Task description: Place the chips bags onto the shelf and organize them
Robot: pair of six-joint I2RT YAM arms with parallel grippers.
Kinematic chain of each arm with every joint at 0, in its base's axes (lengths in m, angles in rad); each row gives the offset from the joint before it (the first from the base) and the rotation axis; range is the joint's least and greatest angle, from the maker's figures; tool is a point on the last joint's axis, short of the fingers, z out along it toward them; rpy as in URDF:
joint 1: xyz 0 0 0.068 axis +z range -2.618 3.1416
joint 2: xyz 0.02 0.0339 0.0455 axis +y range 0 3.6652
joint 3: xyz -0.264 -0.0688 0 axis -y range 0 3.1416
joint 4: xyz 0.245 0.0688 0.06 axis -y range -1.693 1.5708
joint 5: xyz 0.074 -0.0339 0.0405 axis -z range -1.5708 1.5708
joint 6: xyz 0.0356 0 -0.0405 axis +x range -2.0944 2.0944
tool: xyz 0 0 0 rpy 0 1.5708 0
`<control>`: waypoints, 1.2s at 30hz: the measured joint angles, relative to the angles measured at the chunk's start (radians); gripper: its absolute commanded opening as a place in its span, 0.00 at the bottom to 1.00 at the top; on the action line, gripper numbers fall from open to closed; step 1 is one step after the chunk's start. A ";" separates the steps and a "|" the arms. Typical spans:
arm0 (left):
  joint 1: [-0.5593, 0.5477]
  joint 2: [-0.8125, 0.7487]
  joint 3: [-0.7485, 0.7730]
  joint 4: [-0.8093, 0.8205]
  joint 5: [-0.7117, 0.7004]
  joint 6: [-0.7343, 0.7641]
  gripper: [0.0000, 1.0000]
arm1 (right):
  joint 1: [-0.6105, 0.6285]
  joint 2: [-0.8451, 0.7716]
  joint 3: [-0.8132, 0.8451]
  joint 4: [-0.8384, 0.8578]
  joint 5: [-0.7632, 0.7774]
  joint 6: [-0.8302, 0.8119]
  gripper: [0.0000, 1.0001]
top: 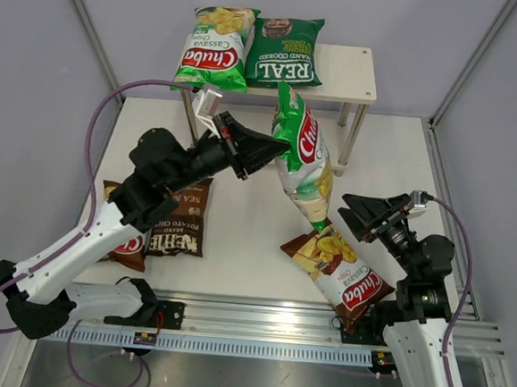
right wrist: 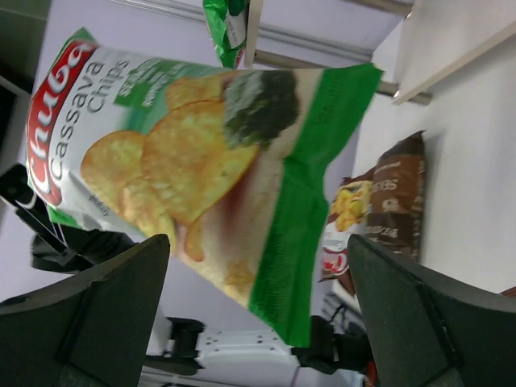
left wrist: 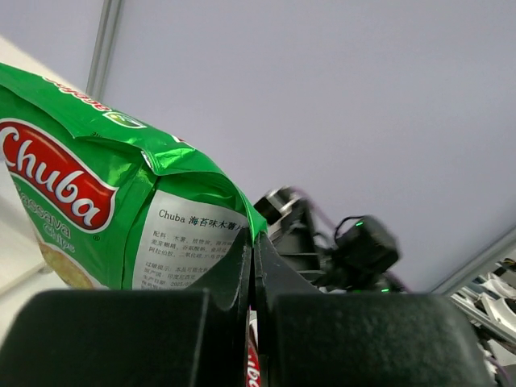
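Top external view: left gripper pinches the hanging light-green Chuba bag by its edge; right gripper gapes empty; that thin hold could slip before the shelf.

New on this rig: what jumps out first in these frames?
A light-green Chuba bag hangs in mid-air, pinched near its upper end by the left fingers, with the right fingers spread open beside its lower end. Behind it, the shelf carries a second Chuba bag and a dark-green REAL bag side by side on its top board. A brown Chuba bag lies flat by the right arm.
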 measured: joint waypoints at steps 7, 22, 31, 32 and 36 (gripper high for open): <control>0.003 -0.099 0.000 0.112 0.082 -0.032 0.00 | 0.000 0.079 -0.135 0.452 -0.068 0.389 0.99; 0.003 -0.075 -0.053 0.625 0.240 -0.187 0.00 | 0.314 0.488 -0.029 1.067 -0.136 0.692 1.00; 0.003 0.006 -0.093 0.922 0.289 -0.293 0.00 | 0.408 0.509 0.023 1.142 -0.058 0.691 0.98; 0.003 0.010 -0.103 0.951 0.288 -0.302 0.00 | 0.409 0.509 0.031 1.140 -0.057 0.689 0.97; 0.003 0.010 -0.144 1.040 0.282 -0.322 0.00 | 0.411 0.505 0.051 1.129 -0.037 0.667 0.75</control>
